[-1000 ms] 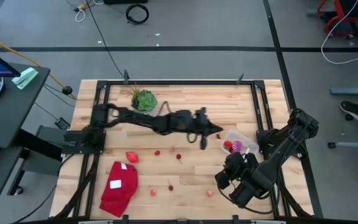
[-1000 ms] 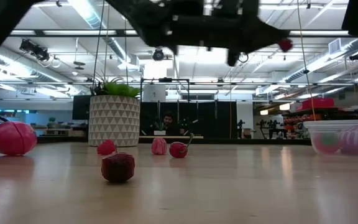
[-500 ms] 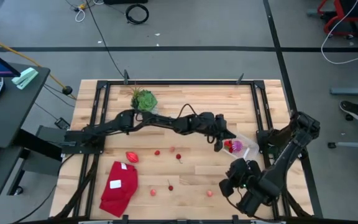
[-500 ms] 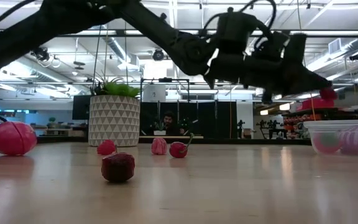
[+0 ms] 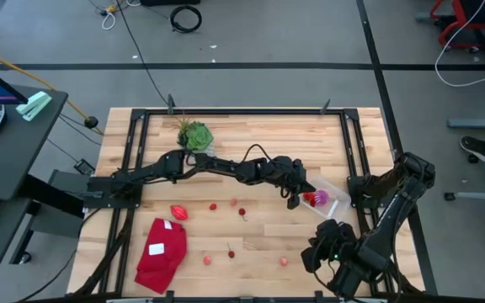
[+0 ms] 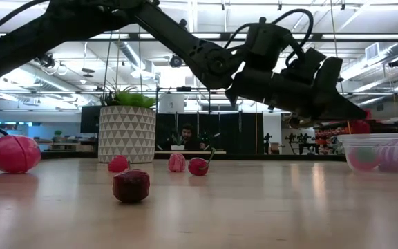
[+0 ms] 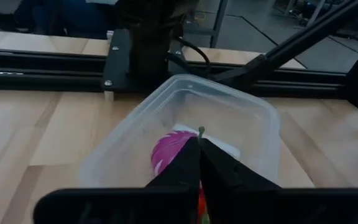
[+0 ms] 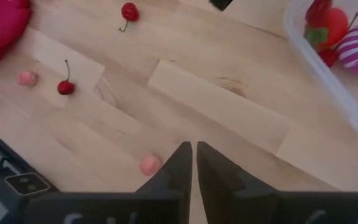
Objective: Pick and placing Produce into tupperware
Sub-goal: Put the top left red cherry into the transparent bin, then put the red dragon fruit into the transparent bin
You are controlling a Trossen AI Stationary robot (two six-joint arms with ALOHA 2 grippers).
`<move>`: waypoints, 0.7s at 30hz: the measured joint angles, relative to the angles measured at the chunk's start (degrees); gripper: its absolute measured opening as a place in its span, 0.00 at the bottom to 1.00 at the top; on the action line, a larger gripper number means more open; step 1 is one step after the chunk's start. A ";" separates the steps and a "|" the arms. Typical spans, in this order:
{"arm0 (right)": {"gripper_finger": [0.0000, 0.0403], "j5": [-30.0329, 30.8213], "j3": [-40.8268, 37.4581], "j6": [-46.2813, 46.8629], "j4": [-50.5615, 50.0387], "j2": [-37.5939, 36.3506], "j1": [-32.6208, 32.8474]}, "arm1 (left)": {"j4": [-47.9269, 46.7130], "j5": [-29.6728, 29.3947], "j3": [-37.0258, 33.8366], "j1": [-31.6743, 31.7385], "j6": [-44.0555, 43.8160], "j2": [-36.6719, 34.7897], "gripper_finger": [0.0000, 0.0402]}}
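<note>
The tupperware (image 5: 335, 204) stands at the table's right side and holds a purple-and-white striped ball (image 7: 168, 151) and red pieces (image 8: 327, 25). My left gripper (image 6: 354, 119) reaches across the table to it, shut on a small red fruit (image 6: 357, 126) just above the box's rim (image 6: 375, 137). My right gripper (image 8: 194, 155) hangs over the near right part of the table, shut on nothing, with a pink piece (image 8: 149, 164) just beside its tips. Loose produce (image 5: 242, 212) lies scattered on the wood in the middle and near left. My left gripper pinches the small red fruit between its two fingertips; a green stem (image 7: 200, 131) sticks out past them. The fingers come from the table's left, slanting slightly down. The fruit is lifted clear, at the tupperware's left rim.
A red cloth with a white label (image 5: 160, 252) lies at the near left. A potted plant (image 5: 194, 135) stands at the far left. Black frame rails (image 5: 356, 143) run along the table's edges, close behind the tupperware.
My left gripper has gone toward the table's right edge and down to the tupperware, tipping lower, with the red fruit still in its tips. My right gripper has drawn back toward the near right corner.
</note>
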 joint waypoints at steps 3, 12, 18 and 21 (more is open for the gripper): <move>0.08 0.00 0.00 0.00 1.23 0.00 -0.02 | -2.77 -0.18 0.00 0.08 -0.26 0.00 0.10; 0.07 -0.01 0.00 -0.61 1.97 0.00 -0.04 | -4.54 -0.02 -0.09 0.06 -1.34 -0.68 0.25; 0.07 0.01 0.00 -3.04 1.96 0.00 -0.04 | -16.33 3.31 -0.07 0.49 -0.88 -7.67 0.26; 0.07 0.01 0.00 -3.30 1.97 0.00 -0.04 | -26.20 3.47 -0.06 0.74 2.38 -12.25 0.24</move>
